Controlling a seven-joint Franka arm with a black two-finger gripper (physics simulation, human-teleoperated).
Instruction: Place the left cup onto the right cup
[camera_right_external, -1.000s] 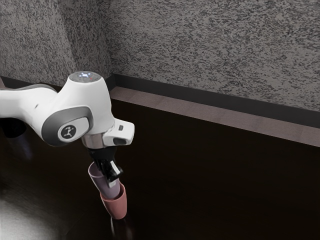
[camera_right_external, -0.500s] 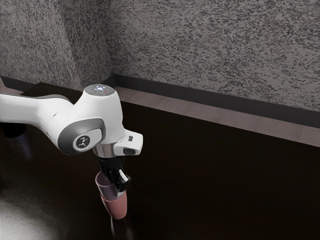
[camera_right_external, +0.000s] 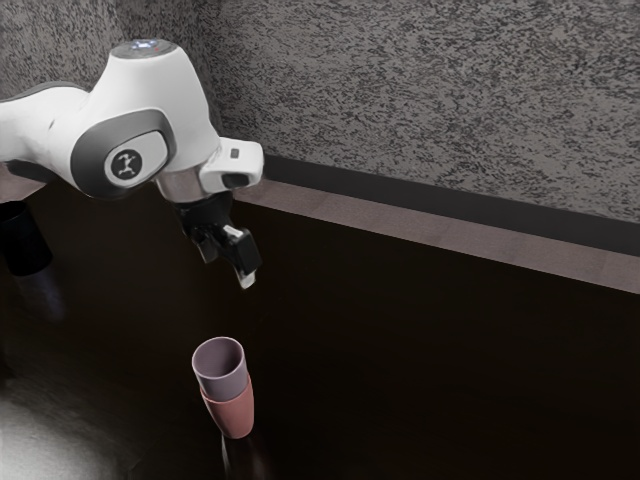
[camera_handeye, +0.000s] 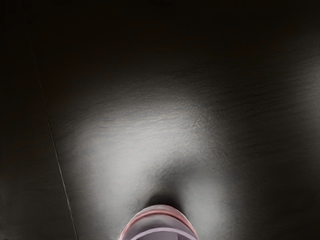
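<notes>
A mauve cup (camera_right_external: 220, 364) sits nested upright in a salmon-red cup (camera_right_external: 233, 413) on the dark table (camera_right_external: 430, 360), near the front at the exterior view's left. My gripper (camera_right_external: 229, 258) hangs well above the stack, open, with nothing between its fingers. In the wrist view the stacked cups sit just under my hand: the salmon rim (camera_handeye: 152, 216) rings the mauve cup (camera_handeye: 160, 234).
A speckled grey wall with a dark baseboard and a pale ledge (camera_right_external: 450, 235) borders the table's far side. A black post (camera_right_external: 22, 240) stands at the exterior view's left edge. A bright light patch (camera_handeye: 145, 145) lies on the table.
My gripper let go of the mauve cup, which stays nested in the salmon cup. The arm has risen well above the stack and drawn back toward the exterior view's left.
</notes>
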